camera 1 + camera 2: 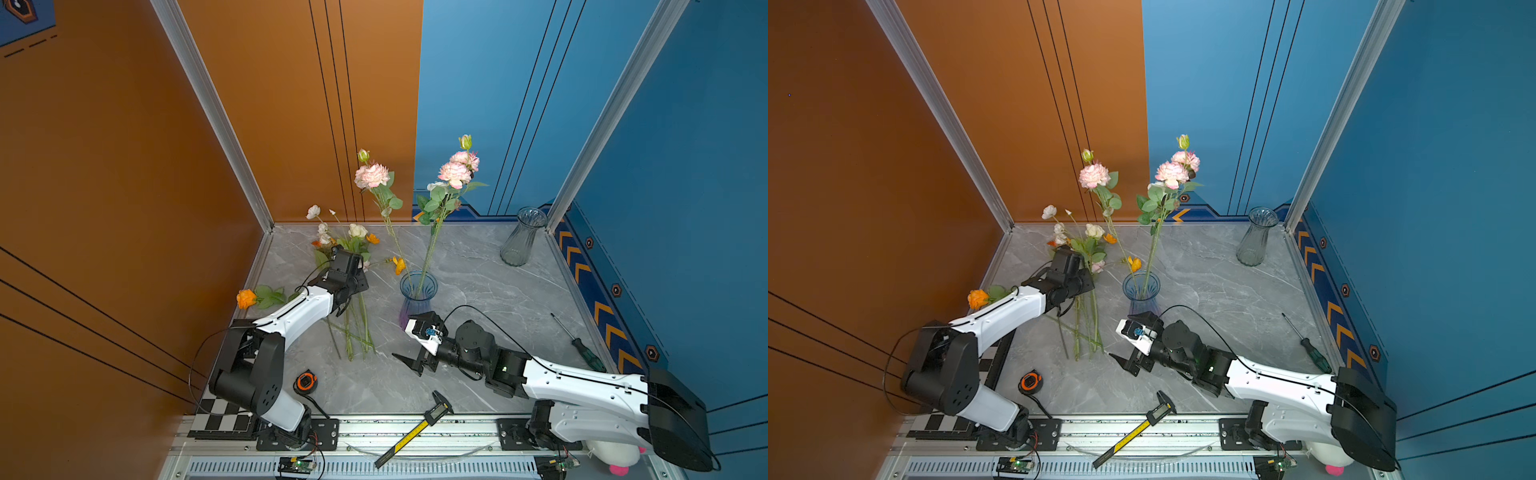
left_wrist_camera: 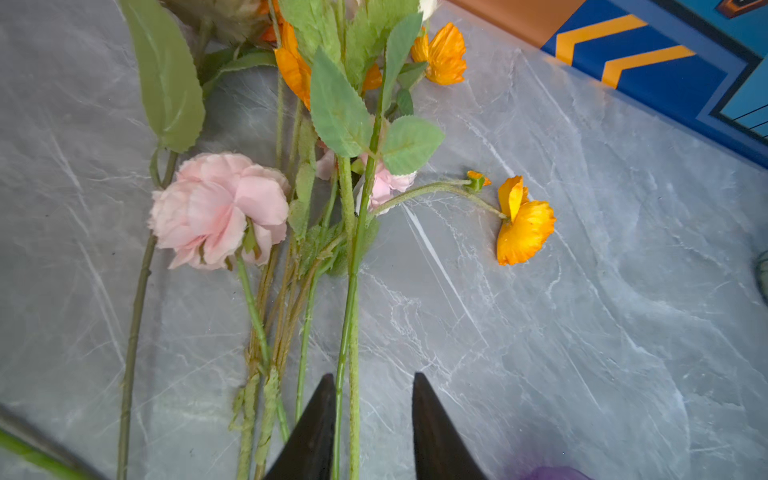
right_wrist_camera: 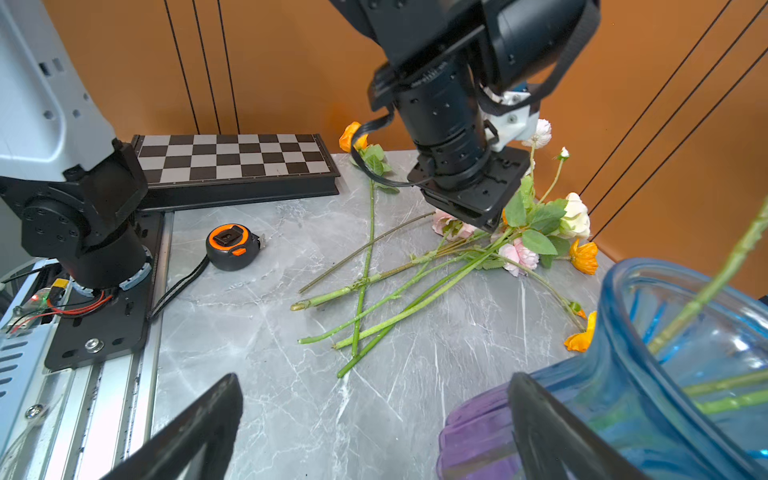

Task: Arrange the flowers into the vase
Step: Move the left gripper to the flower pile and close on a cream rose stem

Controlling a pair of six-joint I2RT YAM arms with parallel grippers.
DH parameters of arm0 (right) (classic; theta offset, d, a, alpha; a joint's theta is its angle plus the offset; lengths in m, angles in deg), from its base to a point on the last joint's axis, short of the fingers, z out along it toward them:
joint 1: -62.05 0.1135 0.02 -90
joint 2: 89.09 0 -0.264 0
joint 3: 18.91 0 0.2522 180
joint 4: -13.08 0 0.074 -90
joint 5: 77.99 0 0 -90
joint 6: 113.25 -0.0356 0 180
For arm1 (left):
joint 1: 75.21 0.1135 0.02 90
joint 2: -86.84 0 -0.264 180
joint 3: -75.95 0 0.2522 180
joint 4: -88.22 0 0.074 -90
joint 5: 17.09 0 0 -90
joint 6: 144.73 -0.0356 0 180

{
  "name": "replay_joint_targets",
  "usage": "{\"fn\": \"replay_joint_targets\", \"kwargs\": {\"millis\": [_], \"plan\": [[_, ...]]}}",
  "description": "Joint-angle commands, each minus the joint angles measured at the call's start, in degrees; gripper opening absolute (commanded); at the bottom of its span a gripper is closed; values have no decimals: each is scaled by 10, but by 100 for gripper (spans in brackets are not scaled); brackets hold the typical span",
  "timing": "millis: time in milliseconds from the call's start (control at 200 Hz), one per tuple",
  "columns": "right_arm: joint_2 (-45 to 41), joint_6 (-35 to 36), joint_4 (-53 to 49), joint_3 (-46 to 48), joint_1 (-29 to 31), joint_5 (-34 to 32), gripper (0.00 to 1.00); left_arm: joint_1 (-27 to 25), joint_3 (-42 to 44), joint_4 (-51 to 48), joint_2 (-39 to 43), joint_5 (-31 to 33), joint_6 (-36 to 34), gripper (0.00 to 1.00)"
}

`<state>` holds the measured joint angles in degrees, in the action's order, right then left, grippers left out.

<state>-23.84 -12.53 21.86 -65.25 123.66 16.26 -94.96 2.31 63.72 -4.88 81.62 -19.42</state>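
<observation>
Flowers (image 1: pixel 357 231) heaped on table (image 1: pixel 478 299) left of centre in a top view, near blue vase (image 1: pixel 417 297): judged light, springy, blooms (image 2: pixel 220 208) crushable, taken by bare lower stems (image 2: pixel 351 316); left end effector (image 2: pixel 374 376) part-open astride two stems, right end effector (image 1: pixel 407 365) spread empty.

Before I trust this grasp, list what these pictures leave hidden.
Left gripper: only fingertips show in the left wrist view; the edge cuts off the rest.
Flower stems: ends run off that edge.
Blue vase: base cut off in the right wrist view.
Chessboard: mostly under the left arm in both top views.
</observation>
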Motion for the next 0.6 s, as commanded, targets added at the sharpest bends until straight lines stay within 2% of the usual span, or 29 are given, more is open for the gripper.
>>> {"fn": "replay_joint_targets", "kwargs": {"millis": [0, 200, 596], "plan": [[-7, 10, -3, -9, 1, 10, 100, 9, -34, -14, -45, -18, -12, 30], [-7, 10, -2, -8, -3, 16, 100, 16, -62, -25, -101, -17, 0, 25], [-12, 7, 3, -2, -10, 21, 100, 20, -72, -28, -147, -21, 4, 22]]}}
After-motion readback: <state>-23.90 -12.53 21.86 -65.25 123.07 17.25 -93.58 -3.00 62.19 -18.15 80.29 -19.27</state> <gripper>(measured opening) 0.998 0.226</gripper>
